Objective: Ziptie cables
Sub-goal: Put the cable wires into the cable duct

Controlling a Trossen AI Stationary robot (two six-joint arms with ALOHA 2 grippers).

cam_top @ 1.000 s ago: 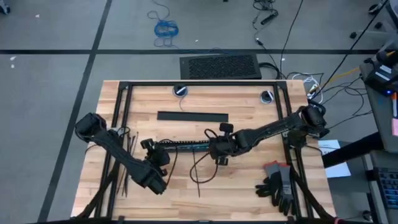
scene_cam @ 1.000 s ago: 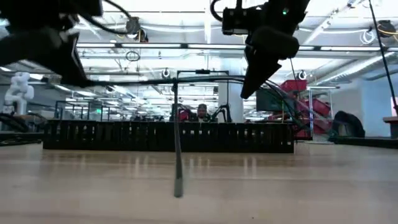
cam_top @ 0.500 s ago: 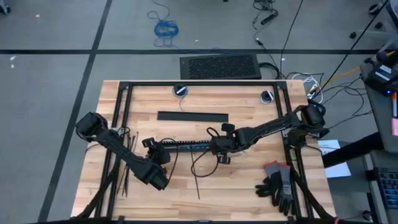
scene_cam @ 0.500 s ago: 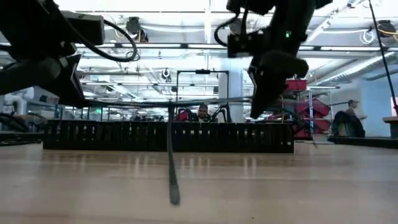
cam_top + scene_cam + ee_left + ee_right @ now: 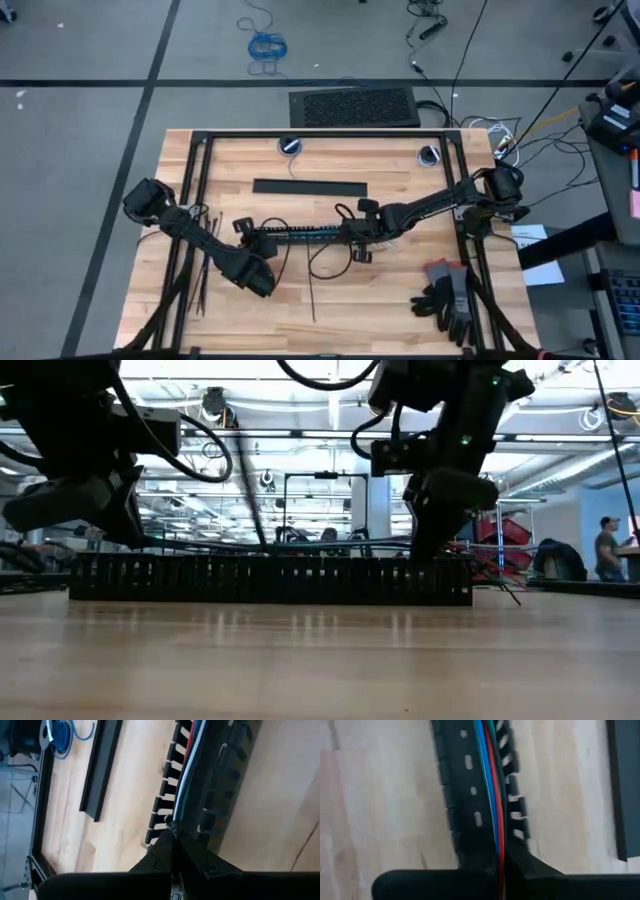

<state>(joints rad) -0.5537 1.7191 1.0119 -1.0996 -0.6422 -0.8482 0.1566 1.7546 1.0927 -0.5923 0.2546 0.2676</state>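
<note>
The cables (image 5: 300, 233), thin blue, red, green and pale wires, run along a black slotted duct (image 5: 296, 240) at mid-table. My left gripper (image 5: 255, 238) is shut on their left end and my right gripper (image 5: 345, 236) on their right end. In the low view the cables (image 5: 270, 543) stretch just above the duct's (image 5: 270, 580) teeth. A thin dark ziptie (image 5: 318, 268) runs nearly straight from the middle of the cables toward the near edge. More zipties (image 5: 205, 262) lie on the table beside my left arm. My left gripper pinches the cables' end (image 5: 173, 822) between its two fingertips, coming from the table's left, fingers in line with the bundle. The wires run straight away from the tips along the duct's channel, drawn taut. My right gripper pinches the wires (image 5: 499, 851) between its two fingers, coming from the table's right and lying in line with them. The fingers hide the very point of contact. The wires lead off straight over the duct's channel.
A long flat black bar (image 5: 310, 187) lies beyond the duct. Grey and black gloves (image 5: 448, 296) rest at the near right corner. Two round grommets (image 5: 291, 146) sit near the far edge. A black frame (image 5: 320, 133) borders the table.
Both grippers have gone down with the cables, which have kept taut between them and dropped from well above the duct to just over its teeth. The ziptie that hung straight down to the table in the low view now slants and is blurred.
</note>
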